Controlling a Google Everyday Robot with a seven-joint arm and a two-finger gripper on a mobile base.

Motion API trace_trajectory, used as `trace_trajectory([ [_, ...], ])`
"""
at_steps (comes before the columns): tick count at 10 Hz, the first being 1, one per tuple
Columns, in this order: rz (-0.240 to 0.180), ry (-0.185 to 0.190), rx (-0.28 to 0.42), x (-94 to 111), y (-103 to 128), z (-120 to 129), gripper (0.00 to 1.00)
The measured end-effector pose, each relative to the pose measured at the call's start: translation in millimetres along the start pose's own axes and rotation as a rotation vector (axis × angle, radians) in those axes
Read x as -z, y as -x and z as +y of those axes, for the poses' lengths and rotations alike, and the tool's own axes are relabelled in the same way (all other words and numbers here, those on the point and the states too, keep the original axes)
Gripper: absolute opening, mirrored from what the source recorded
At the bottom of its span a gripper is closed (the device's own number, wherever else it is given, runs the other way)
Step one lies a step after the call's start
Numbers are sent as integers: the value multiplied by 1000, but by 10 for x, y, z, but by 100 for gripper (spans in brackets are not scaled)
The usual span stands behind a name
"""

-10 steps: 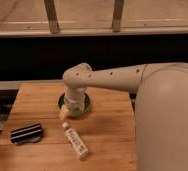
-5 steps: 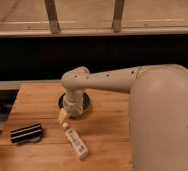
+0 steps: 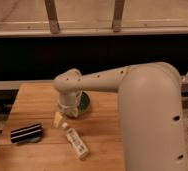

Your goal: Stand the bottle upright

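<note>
The bottle (image 3: 76,143) is a slim white one with a pale printed label. It lies on its side on the wooden table (image 3: 34,102), with its cap end pointing up-left. My gripper (image 3: 61,121) hangs from the white arm's wrist (image 3: 68,95), just above and to the left of the cap end. It is open and holds nothing. One pale finger (image 3: 58,119) shows; the wrist hides the other.
A black-and-white striped block (image 3: 26,133) lies near the table's left front. A green round object (image 3: 85,102) sits behind the wrist, partly hidden. The arm's bulky white shell (image 3: 152,120) fills the right side. A dark rail and posts run along the back.
The wrist and gripper have shifted slightly left and down toward the bottle's cap end. The bottle and the striped block have not moved.
</note>
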Motion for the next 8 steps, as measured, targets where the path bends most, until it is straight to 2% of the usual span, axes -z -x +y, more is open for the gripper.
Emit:
trace_trajectory([
  [5,11,-9,9,-33,-12,29,70],
  [8,3,23,16,-116,14,26,70],
])
